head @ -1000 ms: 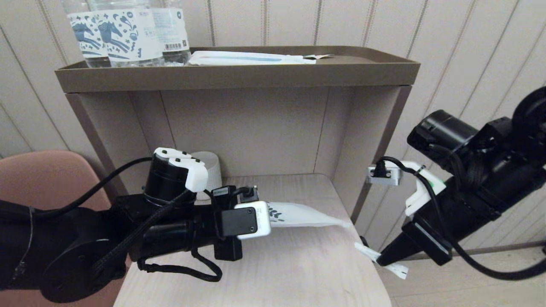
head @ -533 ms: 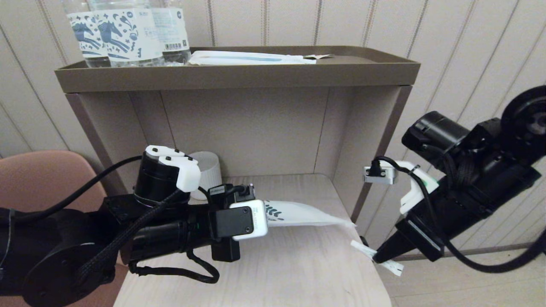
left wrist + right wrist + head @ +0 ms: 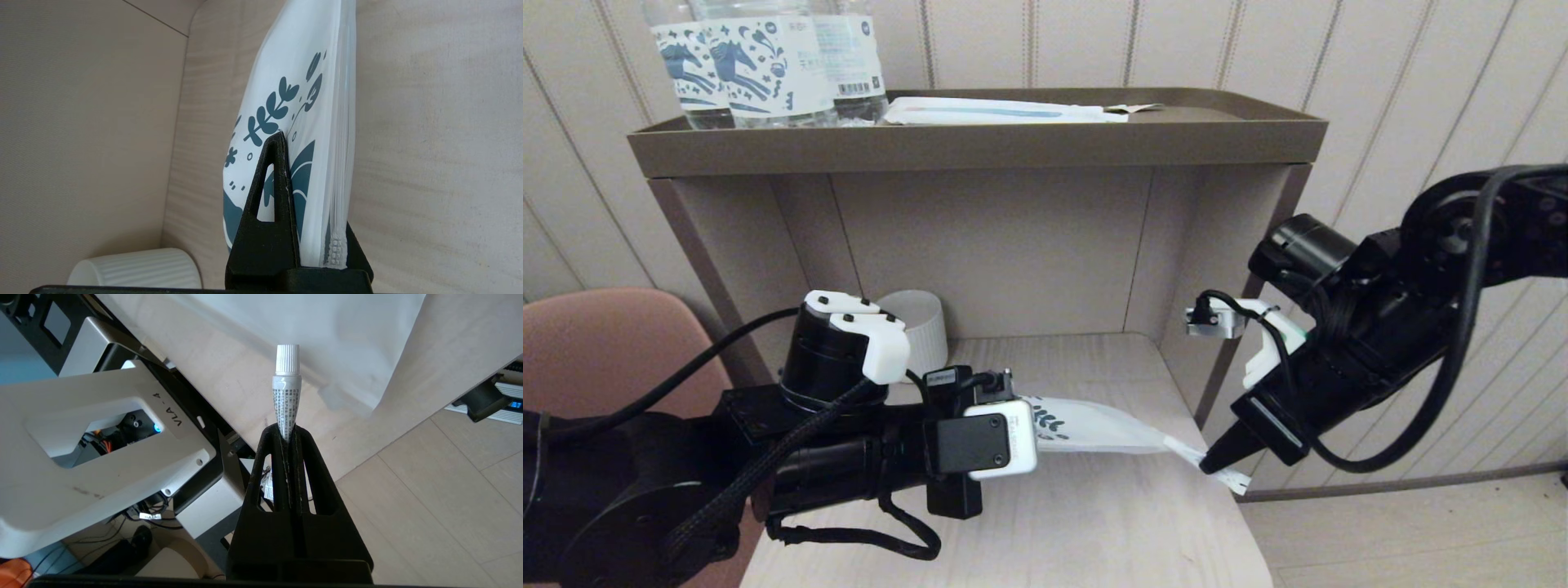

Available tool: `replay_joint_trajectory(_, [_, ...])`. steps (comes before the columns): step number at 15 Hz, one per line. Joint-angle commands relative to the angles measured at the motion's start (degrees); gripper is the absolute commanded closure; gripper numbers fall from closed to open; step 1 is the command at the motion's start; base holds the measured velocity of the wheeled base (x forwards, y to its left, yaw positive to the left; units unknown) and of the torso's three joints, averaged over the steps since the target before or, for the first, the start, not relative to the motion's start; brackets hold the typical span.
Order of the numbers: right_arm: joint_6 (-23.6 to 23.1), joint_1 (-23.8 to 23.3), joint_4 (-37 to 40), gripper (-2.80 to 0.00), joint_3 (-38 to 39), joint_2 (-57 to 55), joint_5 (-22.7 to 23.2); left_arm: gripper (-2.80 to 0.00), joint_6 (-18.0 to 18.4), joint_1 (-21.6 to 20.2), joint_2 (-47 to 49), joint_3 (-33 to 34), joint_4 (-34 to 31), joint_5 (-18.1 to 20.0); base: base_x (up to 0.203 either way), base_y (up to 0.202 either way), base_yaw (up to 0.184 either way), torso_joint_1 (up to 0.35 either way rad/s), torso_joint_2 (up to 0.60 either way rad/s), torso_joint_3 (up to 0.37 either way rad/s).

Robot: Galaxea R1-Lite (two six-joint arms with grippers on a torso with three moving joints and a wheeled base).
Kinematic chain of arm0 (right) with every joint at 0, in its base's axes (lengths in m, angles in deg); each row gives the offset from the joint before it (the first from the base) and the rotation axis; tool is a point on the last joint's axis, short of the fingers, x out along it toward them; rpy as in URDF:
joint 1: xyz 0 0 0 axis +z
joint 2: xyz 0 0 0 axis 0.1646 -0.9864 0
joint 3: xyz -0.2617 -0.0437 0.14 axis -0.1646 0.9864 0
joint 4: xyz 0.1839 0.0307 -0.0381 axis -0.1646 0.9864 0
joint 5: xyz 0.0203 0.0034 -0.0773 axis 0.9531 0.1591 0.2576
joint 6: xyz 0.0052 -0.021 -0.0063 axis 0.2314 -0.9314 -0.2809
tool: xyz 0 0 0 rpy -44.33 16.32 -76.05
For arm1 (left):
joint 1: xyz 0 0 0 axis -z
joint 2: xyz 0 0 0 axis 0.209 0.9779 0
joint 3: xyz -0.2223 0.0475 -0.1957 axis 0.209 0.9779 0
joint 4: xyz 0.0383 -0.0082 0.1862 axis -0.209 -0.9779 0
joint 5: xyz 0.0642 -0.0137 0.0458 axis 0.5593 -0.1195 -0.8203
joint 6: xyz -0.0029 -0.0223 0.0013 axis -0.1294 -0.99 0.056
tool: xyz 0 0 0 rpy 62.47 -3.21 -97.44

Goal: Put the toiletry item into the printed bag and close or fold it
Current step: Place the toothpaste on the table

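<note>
Your right gripper (image 3: 1207,467), pinching the toiletry item (image 3: 286,396), has swung in from the shelf's edge to the mouth of the printed bag (image 3: 1098,426), which your left gripper (image 3: 304,245) clamps just above the shelf, so insertion looks next.

Counts, placed relative to the shelf unit (image 3: 980,147): three clear bottles (image 3: 760,65) on its top tray at the left; one long white packet (image 3: 1005,112) beside them on that tray; one white ribbed cup (image 3: 919,327) on its lower board; one printed bag (image 3: 1094,425) over that board; one toiletry item (image 3: 1217,471) at the board's right edge; two grippers.
</note>
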Motion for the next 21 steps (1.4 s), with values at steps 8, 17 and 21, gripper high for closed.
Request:
replay_joint_trajectory(8, [-0.1,0.0,0.5,0.0,1.3,2.8,0.2,0.0,0.2,0.0,0.3,0.0,0.2,0.1,0.0,0.0,0.0,0.0,0.0,0.0])
replay_joint_trajectory(17, [-0.1,0.6,-0.6,0.0,2.4,0.1,0.2,0.0,0.3,0.0,0.0,0.6,0.2,0.1,0.0,0.0,0.0,0.0,0.0,0.0])
replay_joint_trajectory(21, [-0.1,0.7,-0.5,0.0,-0.3,-2.1,0.1,0.0,0.4,0.2,0.0,1.2,0.2,0.1,0.0,0.0,0.0,0.0,0.0,0.0])
